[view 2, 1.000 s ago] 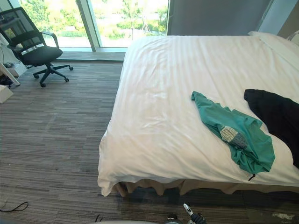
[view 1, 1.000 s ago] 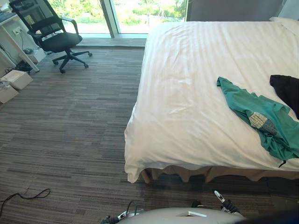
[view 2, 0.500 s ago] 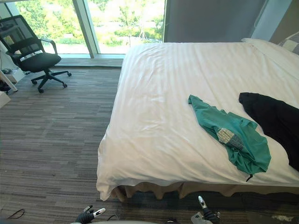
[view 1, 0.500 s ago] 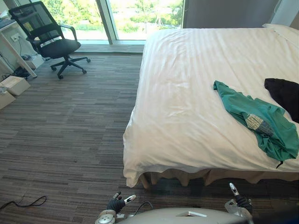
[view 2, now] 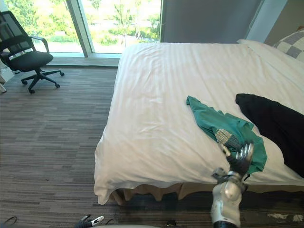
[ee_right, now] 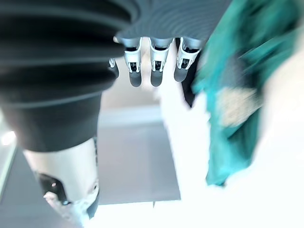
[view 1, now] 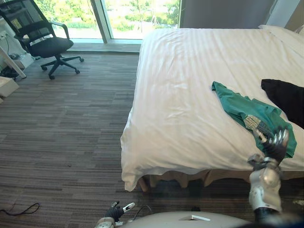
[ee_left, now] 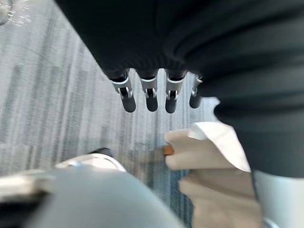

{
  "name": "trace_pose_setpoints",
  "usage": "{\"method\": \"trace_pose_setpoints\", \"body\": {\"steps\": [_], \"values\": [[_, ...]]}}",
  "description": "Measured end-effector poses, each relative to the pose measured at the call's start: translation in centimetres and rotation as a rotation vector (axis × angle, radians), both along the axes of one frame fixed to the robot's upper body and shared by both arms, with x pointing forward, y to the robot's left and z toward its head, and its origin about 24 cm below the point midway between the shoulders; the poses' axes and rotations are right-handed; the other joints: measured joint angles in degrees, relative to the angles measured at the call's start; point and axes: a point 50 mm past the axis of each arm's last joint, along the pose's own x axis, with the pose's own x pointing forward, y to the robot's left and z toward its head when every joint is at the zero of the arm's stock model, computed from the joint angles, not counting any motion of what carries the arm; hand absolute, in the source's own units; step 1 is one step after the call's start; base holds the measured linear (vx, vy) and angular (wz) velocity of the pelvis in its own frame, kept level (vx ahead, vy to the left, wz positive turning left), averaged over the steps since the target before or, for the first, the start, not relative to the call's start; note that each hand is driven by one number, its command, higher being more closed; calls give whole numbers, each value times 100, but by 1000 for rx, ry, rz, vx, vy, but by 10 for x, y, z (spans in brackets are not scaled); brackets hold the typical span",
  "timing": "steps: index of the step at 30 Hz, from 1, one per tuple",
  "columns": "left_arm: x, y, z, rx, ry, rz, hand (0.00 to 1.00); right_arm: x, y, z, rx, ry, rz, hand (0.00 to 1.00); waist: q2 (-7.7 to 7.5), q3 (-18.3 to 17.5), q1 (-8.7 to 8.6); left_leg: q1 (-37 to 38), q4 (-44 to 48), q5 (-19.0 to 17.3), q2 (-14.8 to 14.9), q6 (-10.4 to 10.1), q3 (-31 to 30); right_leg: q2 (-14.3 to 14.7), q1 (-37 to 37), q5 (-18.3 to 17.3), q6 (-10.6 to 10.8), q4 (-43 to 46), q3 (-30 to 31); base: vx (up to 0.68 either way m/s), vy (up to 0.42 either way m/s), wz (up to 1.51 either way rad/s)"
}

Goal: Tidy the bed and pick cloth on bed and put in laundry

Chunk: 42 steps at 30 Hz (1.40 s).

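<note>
You have two garments on the white bed (view 1: 185, 71): one teal T-shirt (view 1: 240, 109) near the edge closest to you, and one black garment (view 1: 285, 94) just beside it. Your right robot hand (view 1: 274, 148) is raised at that edge by the T-shirt's near end, fingers straight, holding nothing. Your left robot hand (view 1: 116, 211) hangs low over the carpet (view 1: 71, 123), fingers relaxed and empty. One office chair (view 1: 42, 42) stands by the window (view 1: 137, 14).

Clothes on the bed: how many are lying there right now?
2. A green shirt lies near the foot edge of the bed, just beyond the right hand; a black garment lies to its right, cut off by the frame, so more may be hidden.
</note>
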Motion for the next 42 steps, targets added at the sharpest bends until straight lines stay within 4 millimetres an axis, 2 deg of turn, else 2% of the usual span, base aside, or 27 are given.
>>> {"method": "trace_pose_setpoints", "body": {"steps": [2,3,5,9,10,18,21,24,26,29,30,32,34,37,39,42], "values": [[-5,1,0,4,5,-5,0,13,9,15,-40,-24,120,0,-29,-10,1,-2,6,-8,-2,12,-77,-3,11,0,0,2,-18,-7,-28,6],[-4,2,0,4,-3,-11,0,19,16,19,-56,-24,188,100,-45,-10,8,-8,17,-13,-9,22,-146,-16,32,-3,4,6,-90,-24,-24,17],[-3,2,1,2,-10,-2,0,28,30,20,-60,-7,293,100,-54,-9,34,-9,37,-17,-13,29,-216,-35,75,-9,12,9,-151,-39,-27,20],[-4,0,0,-6,-11,2,0,45,75,17,-74,41,557,100,-45,16,72,-35,113,-24,-30,69,-493,-99,228,-52,49,22,-379,-41,-33,28],[-3,-3,0,-12,-12,-4,0,47,86,17,-82,48,614,100,-32,22,135,-35,120,-20,-32,75,-530,-105,249,-53,50,25,-436,-37,-28,24],[1,-6,-1,-54,41,23,0,59,160,18,-90,92,924,100,17,77,368,-165,201,42,-38,140,-984,-145,415,-83,45,15,-814,-30,-29,28],[4,-6,-1,-84,47,65,0,64,199,24,-95,94,1043,100,38,282,439,-281,314,61,-23,149,-1086,-165,391,-88,35,55,-891,-60,-26,14],[40,-3,5,-103,-47,67,0,79,236,49,-143,38,1120,100,-25,788,536,-1065,1093,-160,132,163,-1171,-202,-198,-131,-56,436,-867,-135,-29,8],[74,0,15,-119,-144,88,0,91,258,84,-180,-59,1140,100,-66,1351,625,-1715,1498,-248,230,115,-1236,-208,-683,-128,-110,630,-868,-227,-33,12],[106,1,27,-144,-252,114,0,101,274,123,-239,-159,1154,100,-49,1864,670,-2250,1735,-215,258,151,-1303,-216,-1100,11,-195,672,-906,-137,-2,15],[118,0,32,-155,-294,115,0,105,277,140,-262,-201,1153,100,-36,2002,673,-2510,1812,-153,260,229,-1348,-216,-1301,76,-217,661,-933,-62,13,26],[138,-4,40,-170,-354,108,0,109,276,161,-269,-256,1128,100,6,2054,682,-2946,1959,-125,265,263,-1438,-218,-1610,147,-231,645,-1026,-19,16,29],[163,-18,51,-203,-424,84,0,115,267,184,-262,-314,1083,100,68,2111,757,-3435,2178,-104,279,297,-1520,-228,-1963,194,-252,673,-1085,24,18,22],[185,-41,61,-246,-478,39,0,119,257,197,-288,-335,1042,100,236,2216,822,-3856,2408,-99,285,306,-1637,-284,-2373,153,-303,926,-1096,7,21,10],[196,-46,68,-251,-517,33,0,120,256,203,-296,-341,1034,100,360,2286,827,-4142,2548,-99,306,307,-1740,-326,-2709,78,-356,1219,-1097,-39,6,4],[213,-51,77,-277,-546,58,0,120,258,200,-271,-316,1038,100,421,2322,841,-4564,2740,-99,341,307,-1769,-428,-3263,-166,-390,1752,-1094,-71,-25,7]]}}
